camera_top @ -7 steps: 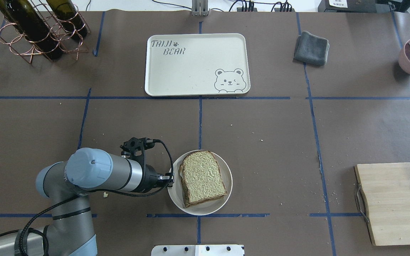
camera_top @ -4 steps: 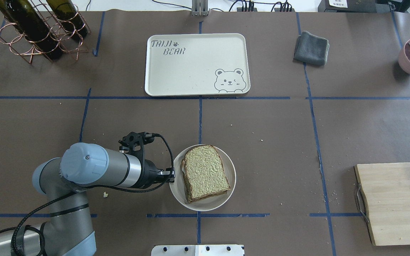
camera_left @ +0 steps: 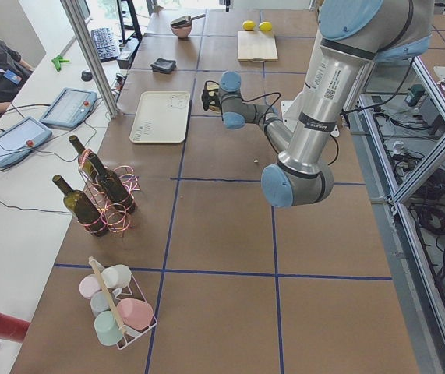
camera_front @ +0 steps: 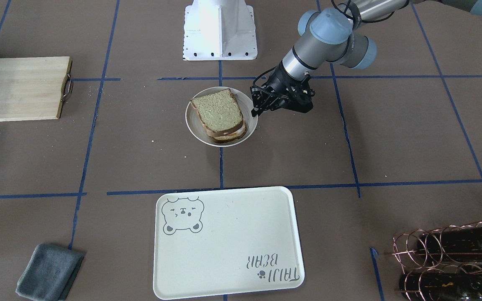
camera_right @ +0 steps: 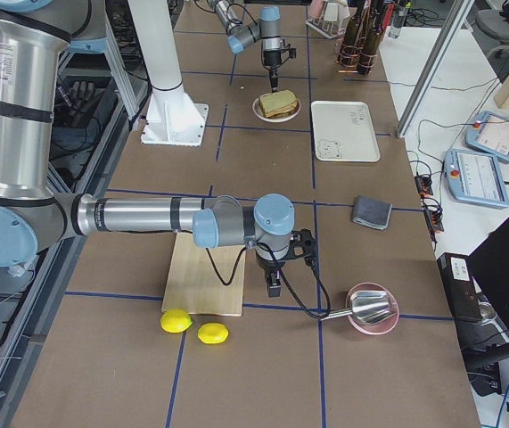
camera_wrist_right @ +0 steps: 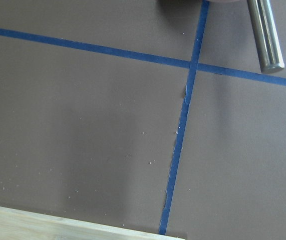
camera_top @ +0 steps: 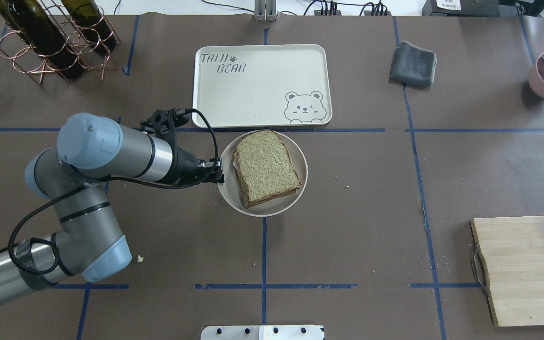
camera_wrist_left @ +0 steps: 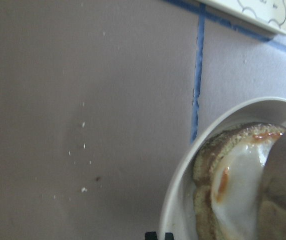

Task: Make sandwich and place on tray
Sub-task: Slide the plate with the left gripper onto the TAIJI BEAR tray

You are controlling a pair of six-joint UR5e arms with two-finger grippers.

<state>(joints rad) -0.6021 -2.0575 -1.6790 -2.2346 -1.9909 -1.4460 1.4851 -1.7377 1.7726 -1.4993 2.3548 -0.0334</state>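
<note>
The sandwich (camera_top: 266, 167) is two square tan slices with dark brown crusts, stacked a little askew, the top slice's crumb rough and faintly greenish. It lies in a round white dish (camera_top: 262, 209). My left pincer (camera_top: 218, 173) is closed on that dish's rim, on the side towards my left arm.

From overhead only the top slice and a sliver of the lower crust show. My left wrist camera looks in from the side and shows what is between the slices: a glossy white egg (camera_wrist_left: 238, 185) with an orange smear, lying on the lower slice. The upper slice there is only a blur at the picture's edge.

The tray (camera_top: 262, 85), cream-white with its bear face and lettering, has nothing on it. Overhead, the dish's far rim reaches the blue tape line (camera_top: 347, 130) just beside the tray's near edge. The front-facing view shows a broad strip of brown surface (camera_front: 266, 163) between the two, so I cannot tell how close they are.

My right pincer (camera_right: 273, 287) shows only in the right side view, beside the cutting board (camera_right: 202, 276), well away from the sandwich. Whether it is open or closed I cannot tell. Its wrist camera shows only the surface, the board's edge and a metal spoon handle (camera_wrist_right: 265, 35).
</note>
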